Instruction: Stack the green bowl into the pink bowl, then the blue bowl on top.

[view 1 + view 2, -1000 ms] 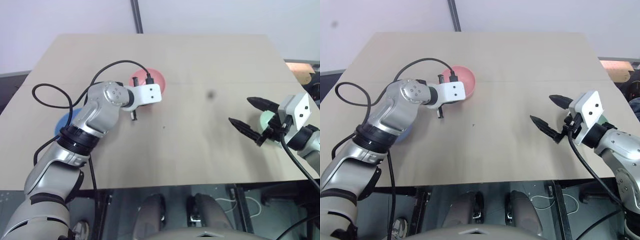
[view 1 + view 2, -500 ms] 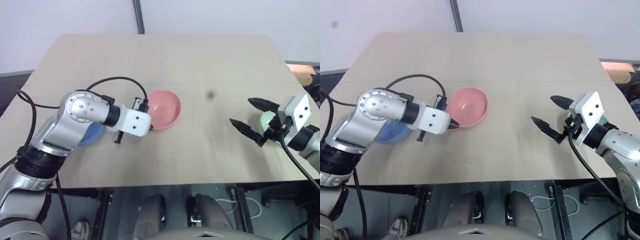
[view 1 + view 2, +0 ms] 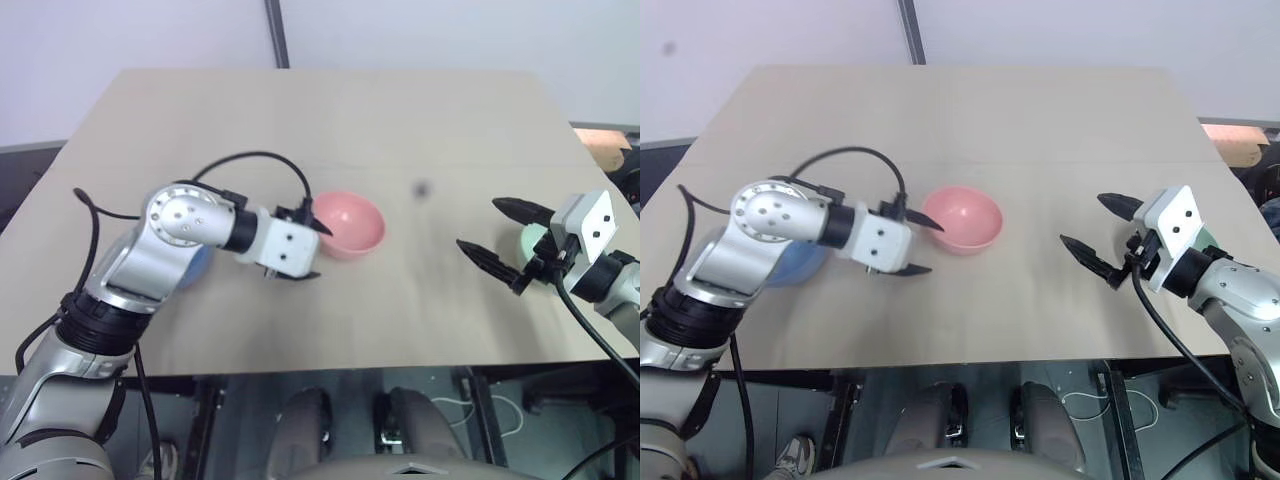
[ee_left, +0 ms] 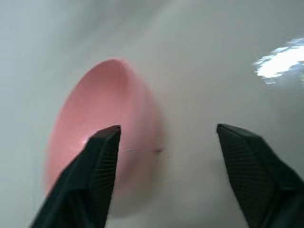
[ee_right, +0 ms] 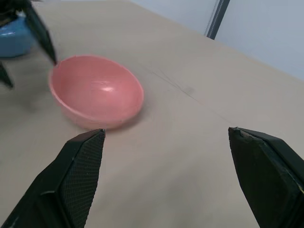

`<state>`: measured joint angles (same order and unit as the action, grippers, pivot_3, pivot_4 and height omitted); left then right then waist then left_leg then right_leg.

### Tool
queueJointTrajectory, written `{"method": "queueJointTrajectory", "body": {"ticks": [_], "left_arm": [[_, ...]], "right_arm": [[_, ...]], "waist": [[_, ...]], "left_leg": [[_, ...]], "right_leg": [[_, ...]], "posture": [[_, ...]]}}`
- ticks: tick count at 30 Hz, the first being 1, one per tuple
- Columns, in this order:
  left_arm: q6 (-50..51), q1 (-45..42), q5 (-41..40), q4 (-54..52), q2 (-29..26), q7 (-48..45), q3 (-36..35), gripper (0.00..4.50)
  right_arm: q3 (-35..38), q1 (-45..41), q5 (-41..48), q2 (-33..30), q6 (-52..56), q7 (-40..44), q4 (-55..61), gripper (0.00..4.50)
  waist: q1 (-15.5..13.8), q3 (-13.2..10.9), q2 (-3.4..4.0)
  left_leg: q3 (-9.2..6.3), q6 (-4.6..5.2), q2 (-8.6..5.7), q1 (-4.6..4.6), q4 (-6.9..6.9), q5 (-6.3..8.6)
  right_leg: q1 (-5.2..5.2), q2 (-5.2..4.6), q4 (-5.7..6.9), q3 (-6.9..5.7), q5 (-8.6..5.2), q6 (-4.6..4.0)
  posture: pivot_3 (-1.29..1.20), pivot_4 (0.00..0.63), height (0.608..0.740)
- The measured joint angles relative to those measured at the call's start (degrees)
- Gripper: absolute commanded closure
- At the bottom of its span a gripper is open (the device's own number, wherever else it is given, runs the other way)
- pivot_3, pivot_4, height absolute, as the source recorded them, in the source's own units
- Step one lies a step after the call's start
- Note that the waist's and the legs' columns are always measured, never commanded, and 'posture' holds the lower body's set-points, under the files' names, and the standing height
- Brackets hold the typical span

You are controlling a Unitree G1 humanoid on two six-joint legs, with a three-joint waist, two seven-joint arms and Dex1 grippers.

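Over on the left side of the table [image 3: 420,110], the blue bowl [image 3: 798,264] sits tucked behind the left arm, back of its wrist. The left gripper [image 3: 312,249] has its fingers spread apart and holds nothing; the pink bowl [image 3: 350,223] stands upright just ahead of the tips, off to one finger's side rather than between them. Further right, the right gripper [image 3: 505,239] hangs with jaws wide and empty, pointing across toward the pink bowl, well apart from it. The green bowl [image 3: 534,240] lies just behind those fingers, close by the right wrist, so I'd judge the right arm is far nearer to fetch it.
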<state>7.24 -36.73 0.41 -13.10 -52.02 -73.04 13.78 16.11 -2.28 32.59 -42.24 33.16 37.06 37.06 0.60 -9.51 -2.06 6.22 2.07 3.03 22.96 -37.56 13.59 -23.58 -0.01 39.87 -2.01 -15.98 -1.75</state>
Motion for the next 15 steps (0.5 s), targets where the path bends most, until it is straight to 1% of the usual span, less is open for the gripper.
{"method": "queueJointTrajectory", "body": {"ticks": [3,4,5,6,7,8,10,11,12,13,14,15], "left_arm": [[3.4,0.8,-1.4,-0.1,-0.2,1.9,-3.7,1.33],[4.3,1.7,-3.8,-0.2,0.7,2.6,-5.7,1.33],[4.6,2.5,-6.8,-0.3,3.2,3.6,-7.9,1.33],[4.5,3.0,-8.1,-0.4,4.5,4.0,-9.0,1.33],[6.2,4.1,-13.3,-1.7,7.5,4.7,-11.1,1.33],[9.1,4.5,-17.0,-1.9,8.2,4.8,-12.1,1.33],[11.3,4.6,-20.9,-1.3,8.7,4.1,-14.0,1.33],[11.3,4.5,-24.0,-0.4,9.4,2.7,-15.5,1.33],[9.2,4.3,-25.6,1.0,10.4,1.5,-16.3,1.33],[5.5,4.1,-26.5,3.1,13.0,1.5,-17.7,1.33],[4.0,3.9,-28.1,5.1,14.8,1.5,-18.6,1.33],[4.0,3.9,-29.2,6.3,15.1,1.0,-18.8,1.33]], "right_arm": [[0.3,2.6,-0.8,-0.6,1.1,-0.6,0.1,0.00],[0.8,4.0,-1.3,-1.1,2.5,-1.5,0.0,0.00],[1.1,4.8,-2.1,-1.7,3.7,-2.5,-0.2,0.00],[1.3,5.2,-2.4,-1.9,4.2,-2.7,-0.2,0.00],[2.1,6.6,-2.8,-2.5,6.9,-3.9,-0.2,0.00],[2.9,7.9,-2.9,-2.8,10.0,-5.4,-0.3,0.00],[3.0,9.0,-3.3,-2.8,13.3,-7.2,-1.3,0.00],[3.0,9.0,-3.5,-2.6,15.2,-8.5,-1.8,0.00],[3.0,8.3,-3.6,-2.0,16.9,-9.8,-2.0,0.00],[2.9,7.1,-3.6,-1.2,18.9,-11.5,-2.2,0.00],[2.5,5.7,-3.6,-0.6,20.7,-12.8,-2.3,0.00],[2.2,5.0,-3.6,-0.5,21.5,-13.4,-2.3,0.00]], "waist": [[0.0,0.0,0.03],[0.0,0.0,0.02],[-0.1,0.0,0.04],[-0.2,0.0,0.03],[-0.3,0.0,-0.02],[-0.4,0.0,-0.06],[-0.3,0.0,-0.04],[-0.1,0.0,-0.01],[0.1,0.0,0.00],[0.2,0.1,0.04],[0.2,0.1,0.03],[0.2,0.1,0.04]], "left_leg": [[0.00,-0.06,0.01,0.01,0.03,-0.03],[0.00,-0.07,0.01,0.01,0.03,-0.04],[0.01,-0.07,0.00,0.03,0.00,-0.04],[0.00,-0.07,0.00,0.03,0.00,-0.04],[-0.03,-0.06,0.00,0.08,-0.06,-0.04],[-0.05,-0.07,0.00,0.07,-0.06,-0.04],[-0.04,-0.08,0.00,0.03,-0.06,-0.05],[-0.02,-0.08,0.00,-0.02,-0.06,-0.05],[-0.02,-0.09,0.01,-0.09,-0.06,-0.05],[-0.01,-0.10,0.01,-0.14,-0.06,-0.06],[-0.02,0.03,0.02,-0.16,-0.06,0.01],[-0.02,0.03,0.03,-0.17,-0.06,0.00]], "right_leg": [[-0.01,0.00,-0.02,0.01,0.00,0.00],[0.00,-0.02,0.00,0.00,0.00,0.00],[0.00,-0.05,-0.01,0.01,0.00,0.00],[0.01,-0.06,-0.04,0.01,0.00,0.00],[0.01,-0.06,-0.03,-0.04,0.00,0.00],[0.02,-0.06,-0.02,-0.05,0.00,0.00],[0.03,-0.06,0.01,-0.05,0.00,0.00],[0.04,-0.06,0.05,-0.03,0.00,0.00],[0.09,-0.04,0.06,-0.03,0.00,0.01],[0.12,-0.04,0.09,-0.03,0.01,0.01],[0.12,-0.02,0.13,-0.03,0.01,0.01],[0.12,0.00,0.14,-0.03,0.02,0.01]], "posture": [[0.00,0.150,0.740],[0.00,0.150,0.740],[0.00,0.150,0.740],[0.00,0.150,0.740],[0.00,0.150,0.740],[0.00,0.150,0.740],[0.00,0.150,0.740],[0.00,0.150,0.740],[0.00,0.150,0.740],[0.00,0.150,0.740],[0.00,0.150,0.740],[0.00,0.150,0.740]]}}
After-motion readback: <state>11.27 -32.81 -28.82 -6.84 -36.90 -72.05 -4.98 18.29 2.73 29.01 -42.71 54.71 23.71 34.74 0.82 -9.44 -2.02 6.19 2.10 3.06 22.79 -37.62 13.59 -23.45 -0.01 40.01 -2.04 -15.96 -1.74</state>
